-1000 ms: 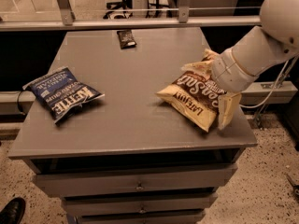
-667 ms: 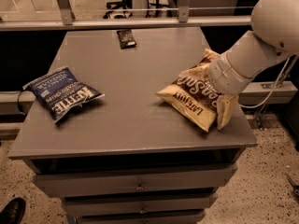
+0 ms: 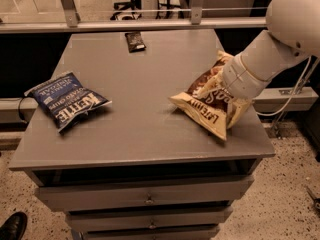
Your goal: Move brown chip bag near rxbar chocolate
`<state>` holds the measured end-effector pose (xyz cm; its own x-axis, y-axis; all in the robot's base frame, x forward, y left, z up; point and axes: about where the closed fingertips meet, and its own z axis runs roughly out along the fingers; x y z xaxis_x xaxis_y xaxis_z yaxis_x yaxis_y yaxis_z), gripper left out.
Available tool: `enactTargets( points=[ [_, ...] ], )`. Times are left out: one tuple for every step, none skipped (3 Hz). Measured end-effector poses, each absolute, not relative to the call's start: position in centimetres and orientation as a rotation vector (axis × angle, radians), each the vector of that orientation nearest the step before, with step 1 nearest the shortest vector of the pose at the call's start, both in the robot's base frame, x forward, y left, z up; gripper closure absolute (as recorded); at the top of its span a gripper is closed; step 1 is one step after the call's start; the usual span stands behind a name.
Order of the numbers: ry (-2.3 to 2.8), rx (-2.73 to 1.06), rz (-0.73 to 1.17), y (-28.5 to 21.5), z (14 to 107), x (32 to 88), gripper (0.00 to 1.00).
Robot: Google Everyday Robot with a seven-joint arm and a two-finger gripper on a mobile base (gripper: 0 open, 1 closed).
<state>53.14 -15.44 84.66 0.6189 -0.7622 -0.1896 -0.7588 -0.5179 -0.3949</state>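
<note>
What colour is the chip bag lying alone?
That crinkly chip bag is dark blue, white letters, camera view. The gripper is at the brown chip bag.

Grey table (image 3: 150, 109), flat top, stacked drawers (image 3: 145, 196) in front. Blue Kettle chip bag (image 3: 67, 100), lying flat on the left side. Metal rail (image 3: 100, 26) behind the far edge. White cable (image 3: 295, 96) at right. Black shoe (image 3: 12, 226) on speckled floor (image 3: 290, 194), lower left. Gripper (image 3: 226, 83): over the table's right side.
</note>
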Motion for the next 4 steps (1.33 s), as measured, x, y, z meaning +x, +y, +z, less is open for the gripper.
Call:
enactTargets(
  points=[
    [1.204, -2.403, -0.011, -15.4, 84.8, 53.1, 0.81],
    [1.21, -2.351, -0.099, -14.7, 87.8, 55.0, 1.0],
    [1.224, -2.226, -0.276, -14.3, 93.6, 58.5, 1.0],
    [1.32, -2.13, -0.345, -15.7, 97.1, 59.5, 1.0]
  ],
)
